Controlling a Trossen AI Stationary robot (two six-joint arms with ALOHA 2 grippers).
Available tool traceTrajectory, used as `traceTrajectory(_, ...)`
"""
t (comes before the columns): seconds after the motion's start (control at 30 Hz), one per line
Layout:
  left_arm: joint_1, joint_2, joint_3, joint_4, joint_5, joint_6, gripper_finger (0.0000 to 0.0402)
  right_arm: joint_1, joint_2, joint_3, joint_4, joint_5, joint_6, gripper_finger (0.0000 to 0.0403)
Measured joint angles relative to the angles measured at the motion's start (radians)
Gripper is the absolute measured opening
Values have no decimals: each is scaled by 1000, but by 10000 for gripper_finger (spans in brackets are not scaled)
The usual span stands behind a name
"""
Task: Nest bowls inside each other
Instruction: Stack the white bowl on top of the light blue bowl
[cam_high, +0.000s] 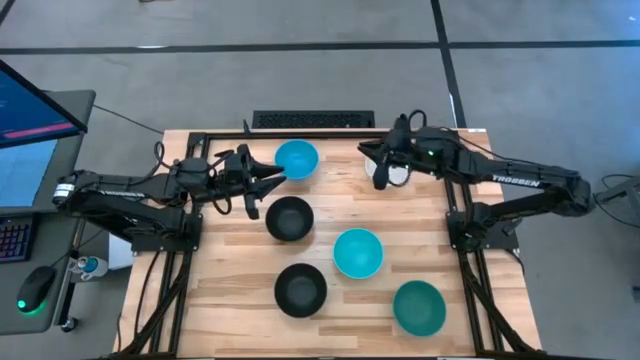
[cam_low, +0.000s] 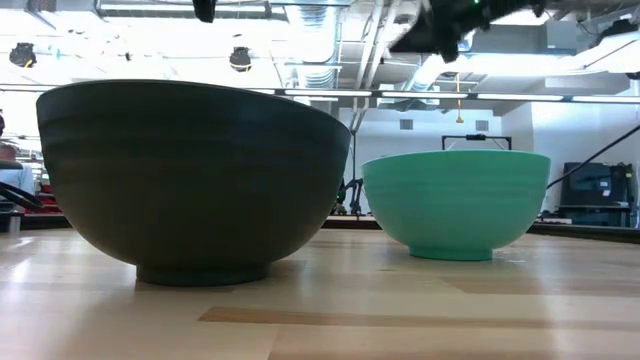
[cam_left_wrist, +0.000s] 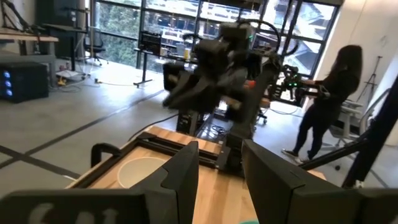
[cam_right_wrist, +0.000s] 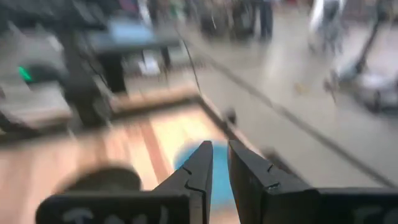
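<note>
Six bowls stand upright on the wooden table. In the high view a light blue bowl (cam_high: 296, 158) and a white bowl (cam_high: 398, 175) are at the far side. A black bowl (cam_high: 289, 218) and a second light blue bowl (cam_high: 357, 252) sit mid-table. Another black bowl (cam_high: 300, 289) and the teal bowl (cam_high: 418, 306) are near. My left gripper (cam_high: 275, 180) (cam_left_wrist: 221, 149) is open, level, between the far blue bowl and the mid black bowl. My right gripper (cam_high: 381, 175) (cam_right_wrist: 217, 146) hovers over the white bowl's left part, with a narrow gap between its fingers.
A black frame (cam_high: 300, 133) runs along the table's far edge. The low view is filled by the near black bowl (cam_low: 190, 180) and the mid light blue bowl (cam_low: 455, 200). A person (cam_left_wrist: 329, 99) stands in the room beyond the table. Bare wood lies at the near left (cam_high: 225, 285).
</note>
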Motion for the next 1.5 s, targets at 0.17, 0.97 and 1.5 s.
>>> traceTrajectory(0.17,16,0,0,0,8,3,115,-80,0,0,-131,-108,46,72)
traceTrajectory(0.97,17,0,0,-2,7,26,115,-292,51,-1,-524,-188,-2,72)
traceTrajectory(1.5,17,0,0,-6,6,18,115,-196,250,-1,-631,-193,42,72)
